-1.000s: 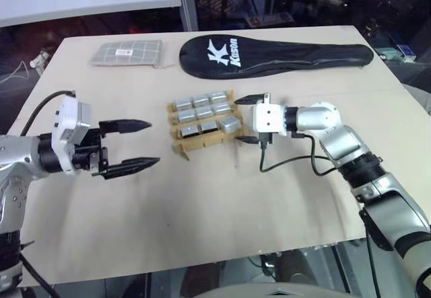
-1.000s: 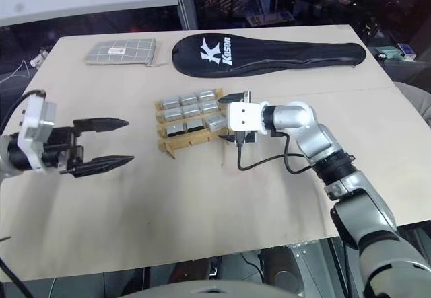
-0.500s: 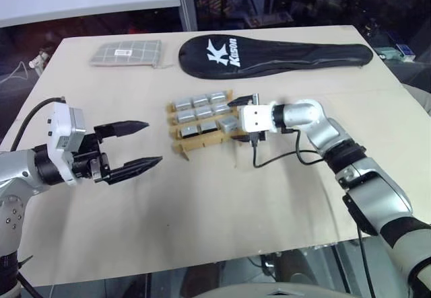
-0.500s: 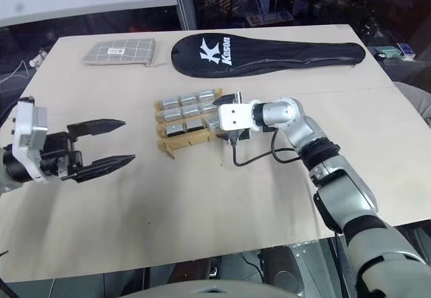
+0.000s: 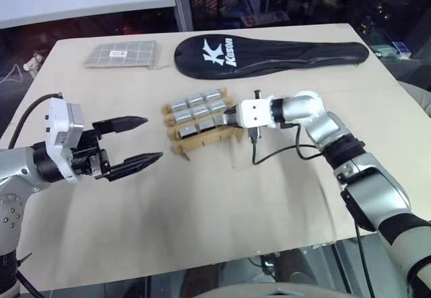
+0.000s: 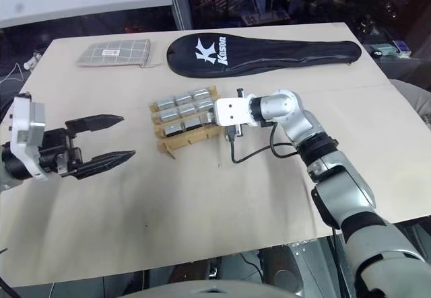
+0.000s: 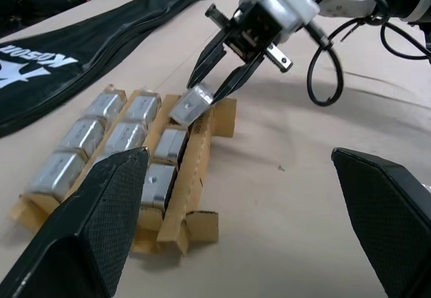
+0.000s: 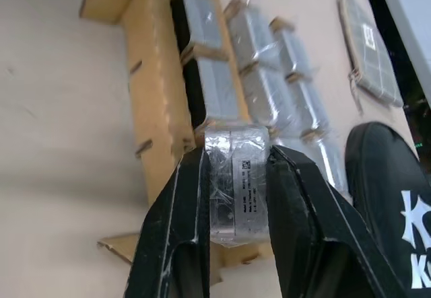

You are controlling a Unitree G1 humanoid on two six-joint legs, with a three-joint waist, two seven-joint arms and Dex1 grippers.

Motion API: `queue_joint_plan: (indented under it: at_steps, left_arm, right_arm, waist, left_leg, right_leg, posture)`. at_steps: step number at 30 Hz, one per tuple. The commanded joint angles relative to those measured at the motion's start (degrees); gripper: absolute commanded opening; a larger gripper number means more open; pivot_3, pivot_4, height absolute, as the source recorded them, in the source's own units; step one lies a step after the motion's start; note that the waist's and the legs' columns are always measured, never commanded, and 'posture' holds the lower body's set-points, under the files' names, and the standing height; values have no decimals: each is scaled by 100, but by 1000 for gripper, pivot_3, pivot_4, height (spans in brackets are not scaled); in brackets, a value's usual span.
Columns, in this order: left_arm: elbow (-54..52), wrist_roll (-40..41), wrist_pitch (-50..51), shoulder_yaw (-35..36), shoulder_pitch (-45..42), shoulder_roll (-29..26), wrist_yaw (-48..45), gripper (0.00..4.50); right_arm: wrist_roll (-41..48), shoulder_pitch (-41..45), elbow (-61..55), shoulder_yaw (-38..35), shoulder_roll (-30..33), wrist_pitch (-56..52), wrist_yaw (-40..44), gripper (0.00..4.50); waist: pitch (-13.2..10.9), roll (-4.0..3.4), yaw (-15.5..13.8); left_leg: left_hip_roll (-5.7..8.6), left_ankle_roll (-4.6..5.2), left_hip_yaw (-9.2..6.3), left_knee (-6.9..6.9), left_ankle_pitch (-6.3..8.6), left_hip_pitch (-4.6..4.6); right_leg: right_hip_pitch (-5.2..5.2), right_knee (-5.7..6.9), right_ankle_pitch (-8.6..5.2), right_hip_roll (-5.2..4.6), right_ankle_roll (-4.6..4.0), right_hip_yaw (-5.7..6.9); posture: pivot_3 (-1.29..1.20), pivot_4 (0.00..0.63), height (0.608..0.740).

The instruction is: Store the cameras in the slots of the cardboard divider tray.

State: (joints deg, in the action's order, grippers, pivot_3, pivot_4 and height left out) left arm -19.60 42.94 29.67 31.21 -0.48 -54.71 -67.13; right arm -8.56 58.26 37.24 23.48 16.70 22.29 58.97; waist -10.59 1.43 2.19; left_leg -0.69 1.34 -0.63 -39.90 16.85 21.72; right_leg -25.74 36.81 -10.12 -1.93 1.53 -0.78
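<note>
Right jaws clamped on last camera at tray corner

My right gripper (image 8: 236, 177) pinches a small silver-grey metal block camera (image 7: 190, 104), tilted over the end slot at 3 o'clock of the tan cardboard divider tray (image 5: 202, 140), likely so it can be seated; my left gripper (image 5: 135, 138) hangs wide apart at 9 o'clock, well clear, holding nothing. Slot under the camera is hidden; other cameras (image 5: 195, 107) fill the remaining slots
</note>
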Motion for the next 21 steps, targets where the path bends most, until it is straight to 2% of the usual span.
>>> queue_joint_plan:
  at_steps: [1, 5, 13, 21]
  left_arm:
    - [-47, 41, -44, -4, -169, -119, 4, 4500]
    - [-11, 8, -42, -34, -204, -124, -33, 4500]
    - [-74, -52, -73, 7, -60, -73, -26, 4500]
    - [-153, -78, -110, 122, 167, -54, 27, 4500]
  right_arm:
    - [186, 265, -153, -187, 9, -219, 206, 655]
    - [148, 690, 214, -122, -8, -455, 540, 655]
    - [-541, 2056, 1982, 339, -402, -490, 1131, 655]
    - [-958, 2626, 2983, 470, -852, -355, 1322, 655]
  waist:
    - [0, 0, 8]
    - [-6, -9, 20]
    - [-7, -12, 29]
    - [-7, -12, 23]
  left_leg:
    - [0, 0, -1, 0, 0, -1]
    - [0, 0, 2, 0, 0, -1]
    - [1, -4, 3, 31, -2, -5]
    - [7, -32, 1, 63, -18, 4]
  right_leg:
    - [0, 0, 0, 0, 0, 1]
    - [-1, 1, 0, 0, 0, -1]
    - [-7, -7, 0, 0, -1, -2]
    - [-30, -15, 0, -10, -2, -3]
  posture:
    - [0, 150, 740]
    - [0, 150, 740]
    - [0, 150, 740]
    - [0, 150, 740]
